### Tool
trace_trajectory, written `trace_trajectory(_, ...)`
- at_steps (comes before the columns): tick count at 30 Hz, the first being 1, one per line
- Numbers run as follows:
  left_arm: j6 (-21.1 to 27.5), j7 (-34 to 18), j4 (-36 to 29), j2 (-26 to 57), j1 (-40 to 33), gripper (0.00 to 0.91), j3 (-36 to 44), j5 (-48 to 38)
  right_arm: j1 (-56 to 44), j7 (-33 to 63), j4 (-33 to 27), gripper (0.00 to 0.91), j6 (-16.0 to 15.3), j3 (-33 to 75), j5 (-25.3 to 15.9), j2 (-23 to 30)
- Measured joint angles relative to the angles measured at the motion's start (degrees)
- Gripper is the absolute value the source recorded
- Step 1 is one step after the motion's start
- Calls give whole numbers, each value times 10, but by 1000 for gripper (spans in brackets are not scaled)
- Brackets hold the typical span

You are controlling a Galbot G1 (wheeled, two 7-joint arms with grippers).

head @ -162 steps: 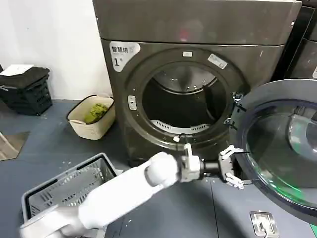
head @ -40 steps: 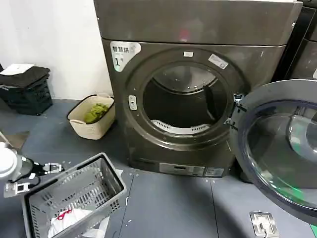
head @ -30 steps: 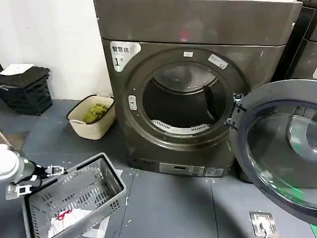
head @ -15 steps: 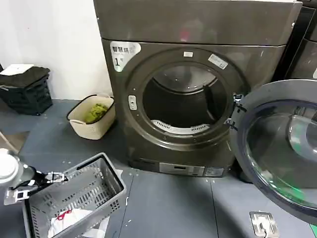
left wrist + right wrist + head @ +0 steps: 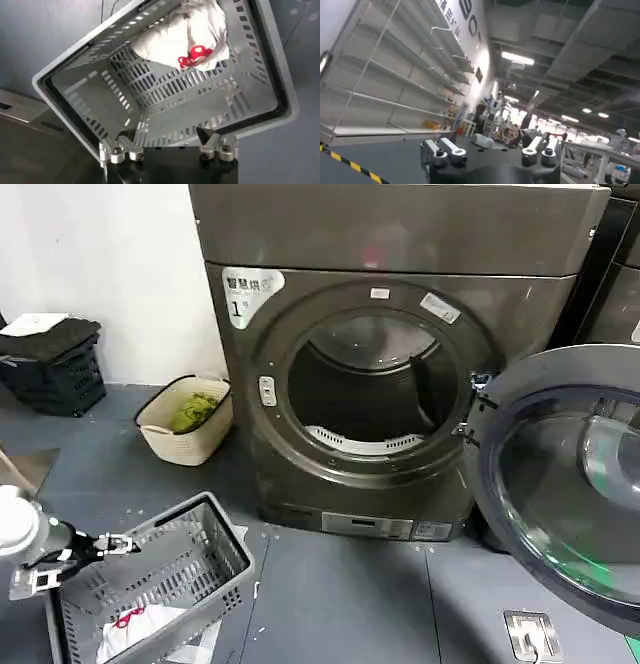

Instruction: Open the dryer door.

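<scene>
The dark grey-bronze dryer [image 5: 400, 244] carries a white "1" sticker [image 5: 238, 308]. Its drum opening [image 5: 365, 394] is uncovered. The dryer door [image 5: 482, 484], chrome-ringed with dark glass, stands swung wide to the right on its hinge. My left gripper [image 5: 78, 562] hangs open at the lower left, far from the door, just over the rim of a grey basket [image 5: 205, 519]. In the left wrist view the left gripper [image 5: 167, 142] is open above the grey basket [image 5: 280, 75], with nothing between its fingers. My right gripper [image 5: 490, 145] is open and points out into the room.
A white cloth with red print [image 5: 190, 30] lies in the grey basket. A beige tub of green laundry [image 5: 185, 419] and a black crate [image 5: 55, 369] stand left of the dryer. A metal plate [image 5: 530, 634] lies on the floor under the door. Another machine [image 5: 615, 284] stands on the right.
The left arm has drawn back from the open door's edge to the lower left, and over the last second it sank a little over the grey basket. The door stays open.
</scene>
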Motion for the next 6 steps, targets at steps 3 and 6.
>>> trace_trajectory(3, 0, 0, 2, 0, 0, 907, 0, 2, 0, 0, 0, 907, 0, 0, 0, 1)
trace_trajectory(6, 0, 0, 3, -1, 0, 907, 0, 2, 0, 0, 3, 907, 0, 0, 0, 2)
